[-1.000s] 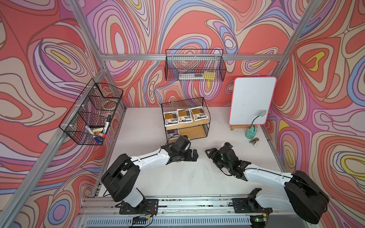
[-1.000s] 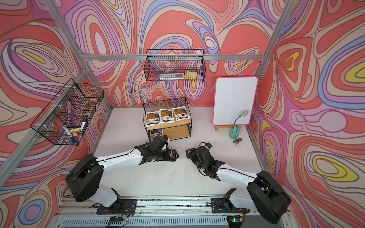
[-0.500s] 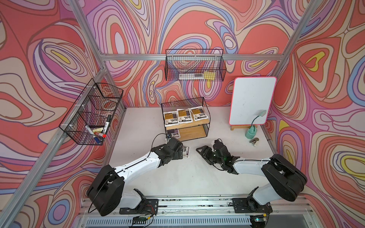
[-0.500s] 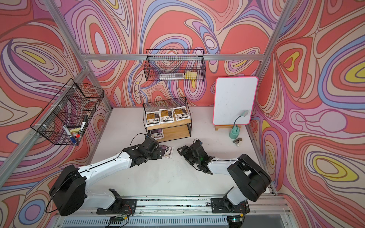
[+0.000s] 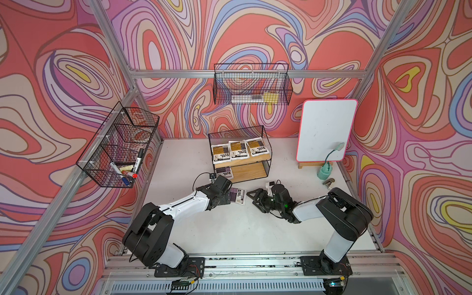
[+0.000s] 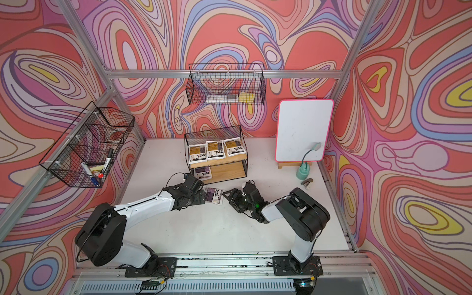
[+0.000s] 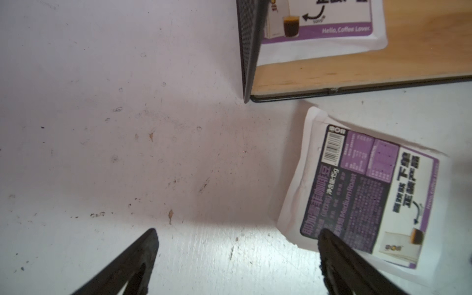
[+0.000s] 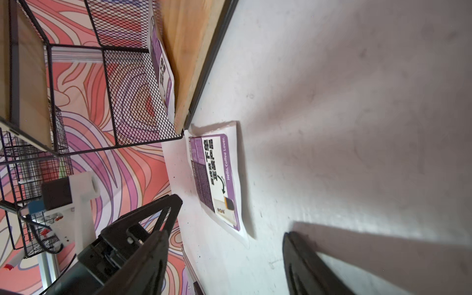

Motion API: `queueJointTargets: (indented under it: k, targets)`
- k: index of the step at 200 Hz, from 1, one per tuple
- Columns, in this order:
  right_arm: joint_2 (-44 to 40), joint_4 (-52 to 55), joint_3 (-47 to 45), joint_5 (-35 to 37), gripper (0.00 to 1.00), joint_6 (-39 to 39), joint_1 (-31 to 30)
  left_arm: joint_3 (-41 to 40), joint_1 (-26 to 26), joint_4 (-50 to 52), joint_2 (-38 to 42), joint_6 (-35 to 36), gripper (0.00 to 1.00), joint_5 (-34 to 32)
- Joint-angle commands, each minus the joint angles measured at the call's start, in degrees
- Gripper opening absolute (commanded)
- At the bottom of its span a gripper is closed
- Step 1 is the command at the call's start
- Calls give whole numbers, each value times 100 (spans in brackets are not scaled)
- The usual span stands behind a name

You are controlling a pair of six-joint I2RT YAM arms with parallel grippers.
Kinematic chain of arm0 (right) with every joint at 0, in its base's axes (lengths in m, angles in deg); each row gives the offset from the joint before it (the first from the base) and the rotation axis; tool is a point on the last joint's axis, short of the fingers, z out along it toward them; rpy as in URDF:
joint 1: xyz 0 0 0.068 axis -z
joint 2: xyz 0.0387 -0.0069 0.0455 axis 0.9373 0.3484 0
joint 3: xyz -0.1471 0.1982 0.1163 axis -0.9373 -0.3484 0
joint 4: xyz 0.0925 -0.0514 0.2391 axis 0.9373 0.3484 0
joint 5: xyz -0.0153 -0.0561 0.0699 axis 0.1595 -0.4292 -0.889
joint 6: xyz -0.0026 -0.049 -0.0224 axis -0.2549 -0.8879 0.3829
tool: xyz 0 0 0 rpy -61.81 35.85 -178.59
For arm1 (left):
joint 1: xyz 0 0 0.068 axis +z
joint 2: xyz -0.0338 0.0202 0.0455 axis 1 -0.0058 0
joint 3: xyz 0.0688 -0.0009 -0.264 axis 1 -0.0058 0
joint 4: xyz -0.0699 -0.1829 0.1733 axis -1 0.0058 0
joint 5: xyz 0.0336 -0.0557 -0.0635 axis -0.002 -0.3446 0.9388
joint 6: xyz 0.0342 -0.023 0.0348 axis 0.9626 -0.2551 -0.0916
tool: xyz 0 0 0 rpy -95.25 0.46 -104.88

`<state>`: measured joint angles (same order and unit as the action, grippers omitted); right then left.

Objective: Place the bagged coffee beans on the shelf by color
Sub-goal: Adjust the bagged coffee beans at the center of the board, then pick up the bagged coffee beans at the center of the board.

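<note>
White surface carries the loose purple pouch flat just before the shelf, between both arms' spread, empty jaws (left ones nearer, one tip by its edge), so best pinch a border and lift it onto the lower board beside its twin.
</note>
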<state>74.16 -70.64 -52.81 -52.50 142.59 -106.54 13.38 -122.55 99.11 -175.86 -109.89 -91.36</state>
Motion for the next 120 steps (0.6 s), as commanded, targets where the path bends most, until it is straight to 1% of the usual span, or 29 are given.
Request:
queueJointTargets:
  k: [1, 57, 61, 96, 120]
  targets:
    - [90, -129, 136, -167, 72, 22, 10, -69, 54, -136, -174, 143, 99, -81]
    - [86, 87, 248, -261, 72, -63, 10, -7, 89, -247, -591, 248, 99, -80]
    - [244, 122, 279, -276, 72, -79, 12, -4, 89, -239, -616, 253, 99, -80]
    - [452, 150, 430, -411, 72, -136, 12, -77, 89, -242, -685, 261, 99, -83]
    - [718, -80, 521, -533, 71, -110, 15, -124, 90, -239, -684, 253, 99, -84]
